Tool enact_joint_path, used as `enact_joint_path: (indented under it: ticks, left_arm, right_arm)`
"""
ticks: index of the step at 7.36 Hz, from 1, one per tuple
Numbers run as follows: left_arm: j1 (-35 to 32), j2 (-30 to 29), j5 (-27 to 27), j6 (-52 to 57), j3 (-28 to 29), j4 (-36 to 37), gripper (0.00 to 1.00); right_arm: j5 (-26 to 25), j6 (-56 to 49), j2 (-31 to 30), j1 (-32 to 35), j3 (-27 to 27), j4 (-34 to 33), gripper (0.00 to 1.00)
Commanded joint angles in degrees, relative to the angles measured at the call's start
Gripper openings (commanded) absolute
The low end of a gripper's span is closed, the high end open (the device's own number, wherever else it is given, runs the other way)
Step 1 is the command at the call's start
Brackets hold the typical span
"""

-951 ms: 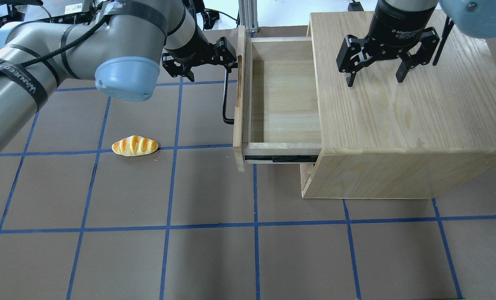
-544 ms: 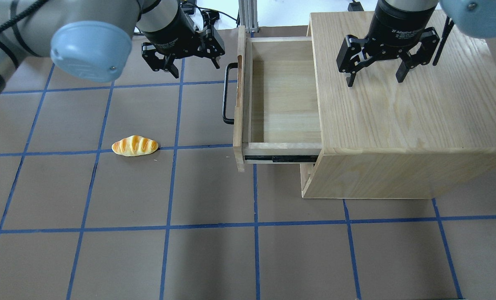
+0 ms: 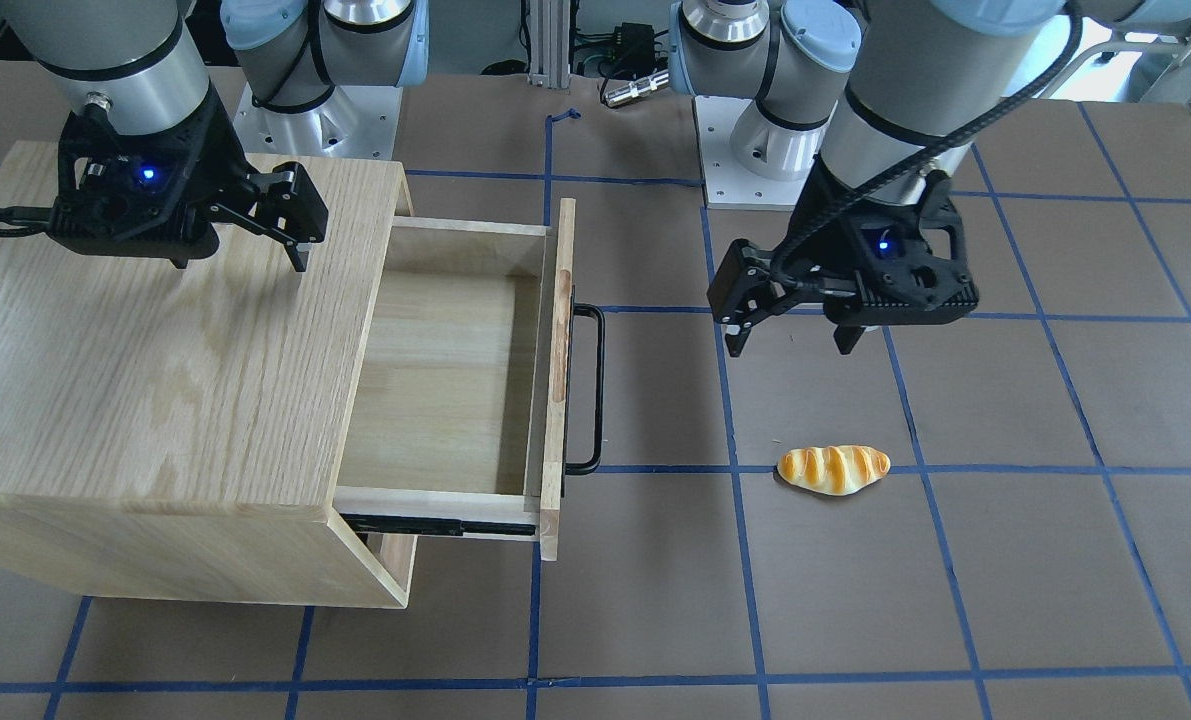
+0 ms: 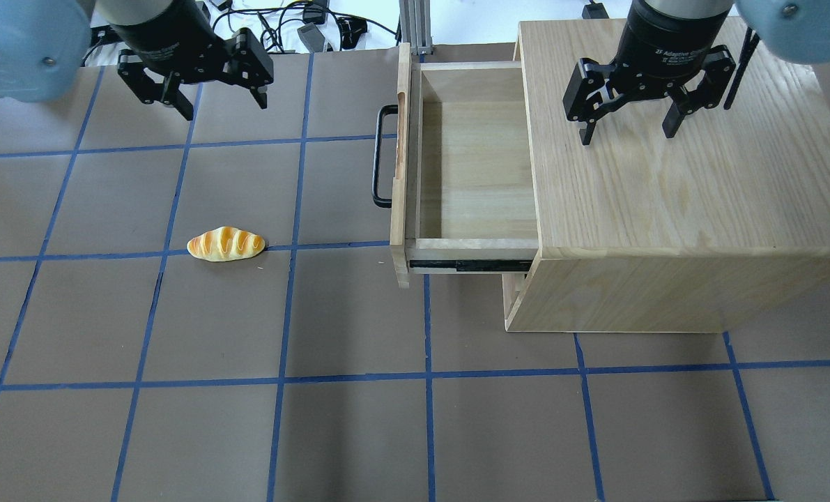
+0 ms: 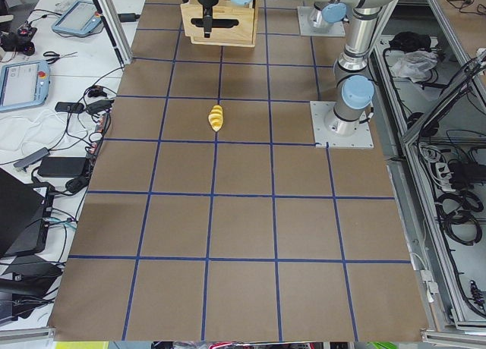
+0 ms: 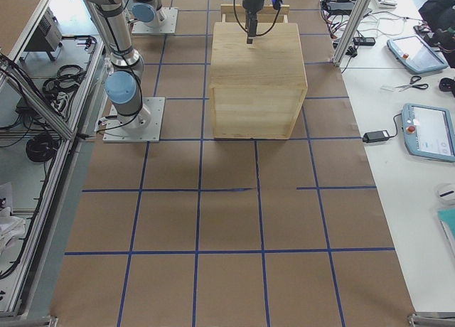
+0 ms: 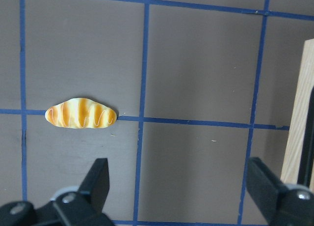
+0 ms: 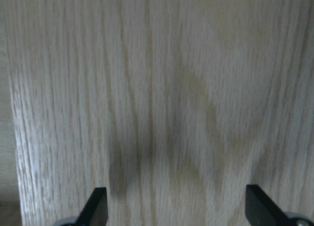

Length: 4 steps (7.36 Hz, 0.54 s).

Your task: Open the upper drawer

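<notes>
The upper drawer stands pulled out of the oak cabinet, its inside bare. Its black bar handle faces left, and its black side rail shows. In the front-facing view the drawer and handle show too. My left gripper is open and empty, well left of the handle, above the table; it also shows in the front-facing view. My right gripper is open just above the cabinet top, holding nothing.
A toy bread roll lies on the brown mat left of the drawer, also in the left wrist view. Blue tape lines grid the table. Cables and a metal post stand at the far edge.
My left gripper has moved away from the drawer handle, going left and toward the far edge. The drawer and the right gripper have not moved.
</notes>
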Motion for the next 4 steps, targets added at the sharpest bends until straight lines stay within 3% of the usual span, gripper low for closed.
enact_joint_path:
  ticks: [1, 4]
  left_arm:
    - [4.8, 2.6, 0.1, 2.0, -0.7, -3.2, 1.00]
    - [5.3, 4.5, 0.4, 5.0, -3.9, -3.1, 1.00]
  right_arm:
    - [0.0, 0.1, 0.0, 0.0, 0.0, 0.0, 1.00]
    - [0.0, 0.0, 0.0, 0.0, 0.0, 0.0, 1.00]
